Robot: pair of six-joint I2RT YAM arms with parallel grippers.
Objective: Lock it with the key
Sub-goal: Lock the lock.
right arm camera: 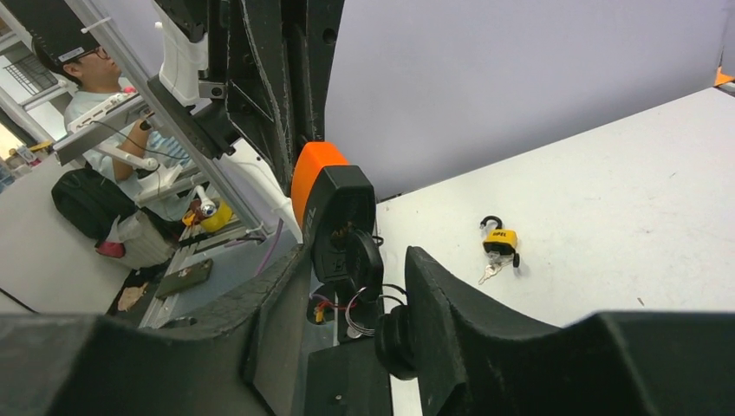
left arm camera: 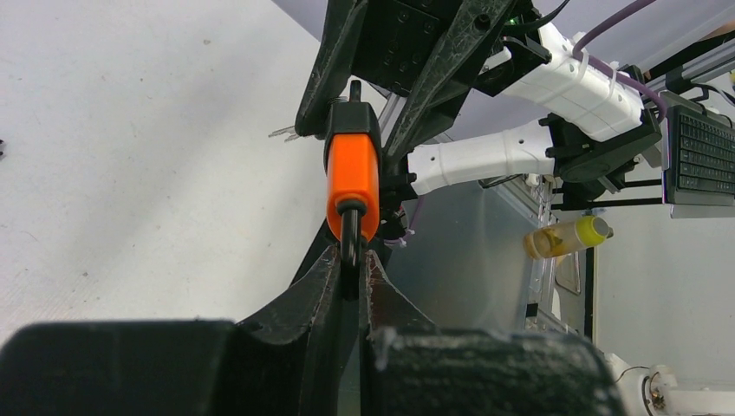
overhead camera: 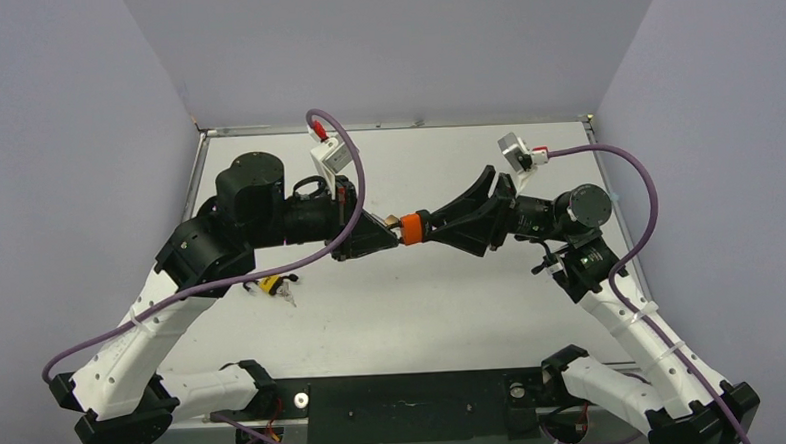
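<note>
Hanging in mid-air above the table (overhead camera: 453, 309), the orange padlock (overhead camera: 413, 227) lies level between the two arms. Its black shackle (left arm camera: 349, 234) is pinched in the left gripper (left arm camera: 351, 260), whose fingers are clamped tight on it. At the padlock's black lower end a key (right arm camera: 362, 260) sits in the keyway, with its ring dangling beneath. The right gripper (right arm camera: 355, 260) brackets that key with its jaws partly apart, and a gap shows beside the key head, so nothing is grasped there.

The step in hand looks like taking hold of the key. Next the jaws need to close squarely on the key head, then the wrist must roll while the left arm holds the body steady.

Both wrist views show the key and ring; the top view hides them behind the fingers. Only the left wrist view shows the shackle grip. A yellow padlock (right arm camera: 500, 241) with keys lies apart on the table.
</note>
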